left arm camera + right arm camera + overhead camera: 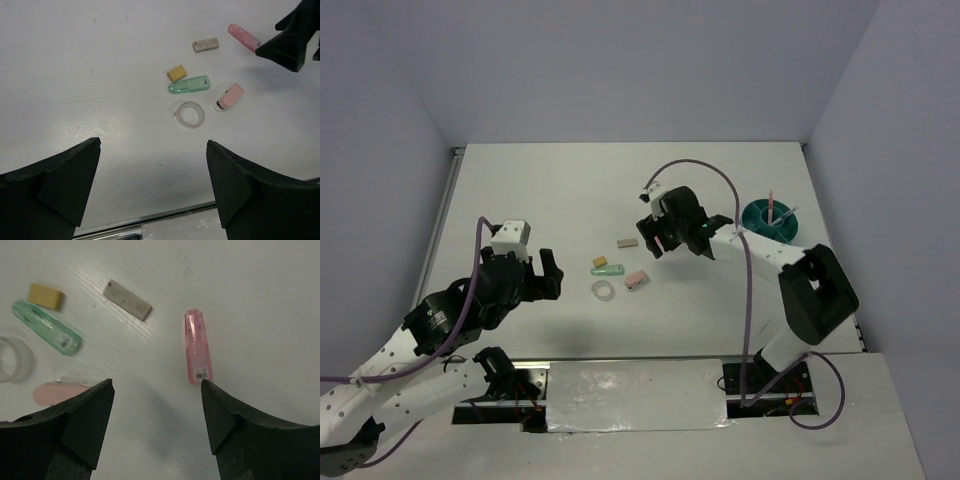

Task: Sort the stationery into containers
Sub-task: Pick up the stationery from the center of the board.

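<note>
Several stationery pieces lie mid-table: a grey block (pixel 628 241), a tan block (pixel 601 262), a green clear block (pixel 608 269), a small pink block (pixel 636 280) and a clear tape ring (pixel 604 290). My right gripper (pixel 156 381) is open and empty, hovering just above a long pink clear block (pixel 197 346), which lies by its right fingertip. My left gripper (pixel 153 142) is open and empty, well to the left of the pieces; the tape ring (pixel 189 114) is the nearest to it. The round teal organiser (pixel 758 217) stands at the far right with two thin pens (pixel 772 205) upright in it.
The right arm's elbow (pixel 817 290) stands in front of the organiser at the right edge. A raised rail (pixel 445 215) runs along the table's left edge. A metal strip (pixel 165 216) marks the near edge under the left gripper.
</note>
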Action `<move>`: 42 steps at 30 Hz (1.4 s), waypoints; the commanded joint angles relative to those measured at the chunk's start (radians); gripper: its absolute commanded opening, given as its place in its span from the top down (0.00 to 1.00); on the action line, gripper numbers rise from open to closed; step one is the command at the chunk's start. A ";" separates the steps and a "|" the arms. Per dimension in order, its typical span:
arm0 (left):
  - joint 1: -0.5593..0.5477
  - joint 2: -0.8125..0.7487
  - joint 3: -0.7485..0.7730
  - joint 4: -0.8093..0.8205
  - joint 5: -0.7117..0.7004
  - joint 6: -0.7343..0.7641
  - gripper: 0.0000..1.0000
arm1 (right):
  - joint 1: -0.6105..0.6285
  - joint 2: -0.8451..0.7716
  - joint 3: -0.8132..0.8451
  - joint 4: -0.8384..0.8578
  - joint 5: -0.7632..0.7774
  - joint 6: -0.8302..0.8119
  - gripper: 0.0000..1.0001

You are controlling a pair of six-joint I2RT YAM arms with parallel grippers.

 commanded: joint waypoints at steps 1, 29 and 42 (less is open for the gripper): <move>0.004 -0.006 0.026 0.025 0.009 0.007 0.01 | -0.007 0.103 0.148 -0.143 0.012 -0.088 0.24; 0.004 -0.003 0.011 0.081 0.123 0.067 0.01 | -0.085 0.556 0.519 -0.410 -0.087 -0.220 0.47; 0.004 -0.014 0.008 0.092 0.146 0.079 0.01 | -0.077 0.591 0.570 -0.442 -0.087 -0.229 0.43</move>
